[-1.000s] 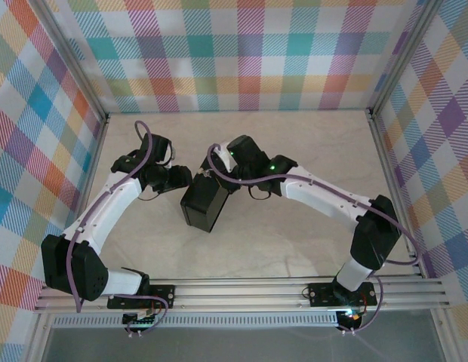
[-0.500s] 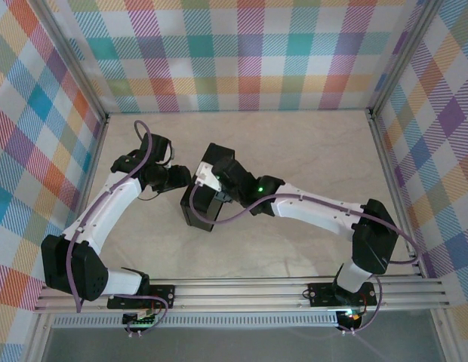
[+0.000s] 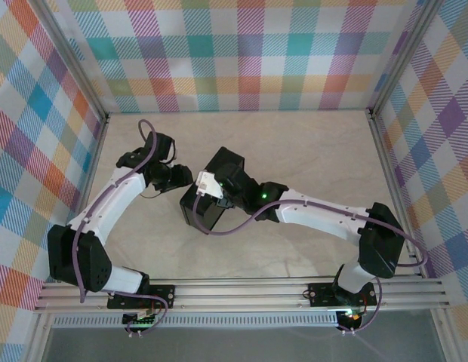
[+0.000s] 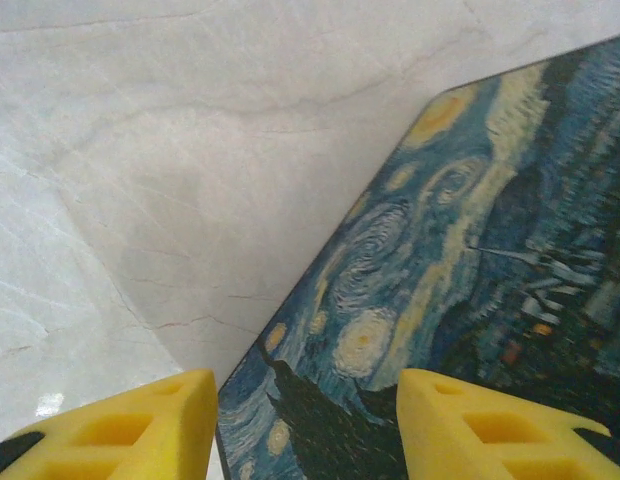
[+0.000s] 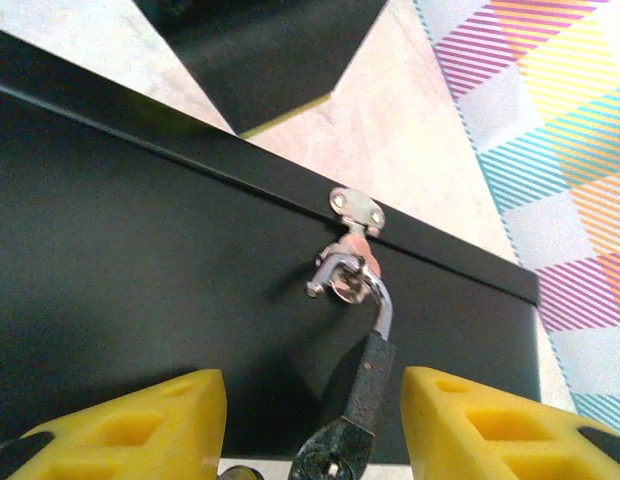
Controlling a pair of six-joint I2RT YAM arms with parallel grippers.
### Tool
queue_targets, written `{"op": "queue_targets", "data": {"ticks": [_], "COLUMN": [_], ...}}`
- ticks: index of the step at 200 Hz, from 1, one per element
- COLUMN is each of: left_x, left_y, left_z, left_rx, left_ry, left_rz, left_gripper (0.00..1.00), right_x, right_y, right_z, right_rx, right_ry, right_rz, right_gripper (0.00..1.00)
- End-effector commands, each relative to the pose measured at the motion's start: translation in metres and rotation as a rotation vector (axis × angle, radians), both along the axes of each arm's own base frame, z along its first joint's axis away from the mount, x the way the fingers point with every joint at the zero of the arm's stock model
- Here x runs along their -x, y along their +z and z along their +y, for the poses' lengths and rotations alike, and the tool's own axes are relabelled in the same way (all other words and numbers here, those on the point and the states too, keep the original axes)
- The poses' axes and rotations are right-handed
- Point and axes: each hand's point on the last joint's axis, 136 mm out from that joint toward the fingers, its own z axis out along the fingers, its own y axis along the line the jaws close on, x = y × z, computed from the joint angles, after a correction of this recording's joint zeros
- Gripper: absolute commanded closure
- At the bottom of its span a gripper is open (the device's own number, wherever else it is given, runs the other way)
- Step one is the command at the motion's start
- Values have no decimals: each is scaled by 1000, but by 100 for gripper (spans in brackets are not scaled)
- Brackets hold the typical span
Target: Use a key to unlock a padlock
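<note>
- Plaid walls (image 3: pixel 257 53) all round and a pale marble surface (image 3: pixel 294 143). The black box (image 3: pixel 202 215) sits just off centre toward 9 o'clock in the top view, with both arms bunched up at it.
- Padlock (image 5: pixel 358 395): in the right wrist view it hangs off the little silver hasp (image 5: pixel 355 210) on the box's black front. The body dangles toward 6 o'clock and tilts a bit.
- Its shackle (image 5: pixel 382 305) is hooked through the hasp. I honestly can't tell if the far end is seated in the body or popped free.
- Right jaws: spread wide, yellow fingertips (image 5: pixel 180 410) on either side of the padlock with a gap both ways, gripping nothing.
- Left jaws: also apart and empty, hovering over a corner of the starry-night lid (image 4: pixel 470 250). One tip is above the lid, the other above bare marble.
- Key: the bottom of the padlock is cropped at 6 o'clock, so I can't say whether it's in the keyhole.
- My read: approach done, padlock framed up, nothing held. Confirming the unlock and getting the shackle off the hasp looks like what's left.
</note>
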Motion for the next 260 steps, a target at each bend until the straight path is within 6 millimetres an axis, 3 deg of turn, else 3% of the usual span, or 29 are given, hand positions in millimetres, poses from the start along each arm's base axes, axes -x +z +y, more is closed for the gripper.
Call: {"op": "queue_targets", "data": {"ticks": [1, 30, 57, 76, 97, 116, 132, 153, 189, 229, 260], "left_x": [5, 1, -1, -3, -4, -3, -3, -3, -4, 8, 22], "left_y": [-14, -17, -16, -14, -13, -12, -8, 2, 20, 38, 35], "left_z": [4, 1, 1, 1, 3, 4, 6, 8, 13, 13, 7], "left_rx": [-13, -3, -4, -2, -6, -6, -6, -3, -7, 17, 61], "left_ry": [23, 29, 24, 28, 29, 31, 35, 36, 35, 8, -14], "left_rz": [57, 63, 69, 63, 63, 63, 54, 29, 3, -27, -16], "left_gripper": [51, 51, 52, 52, 52, 52, 52, 51, 47, 37, 35], "right_x": [30, 33, 33, 33, 30, 20, 9, 2, -10, -14, -15], "right_y": [-5, -10, -12, 4, 34, 58, 66, 62, 37, 15, 5], "right_z": [8, 9, 4, 0, -2, -14, -29, -42, -51, -43, -32], "right_rx": [-17, -2, 28, -25, -124, -217, -288, -353, -378, -377, -383], "right_ry": [112, 156, 151, 135, 84, -35, -166, -304, -497, -580, -589], "right_rz": [79, 56, 49, 61, 89, 171, 275, 392, 577, 664, 717], "right_gripper": [51, 63, 59, 55, 49, 46, 44, 40, 31, 30, 33]}}
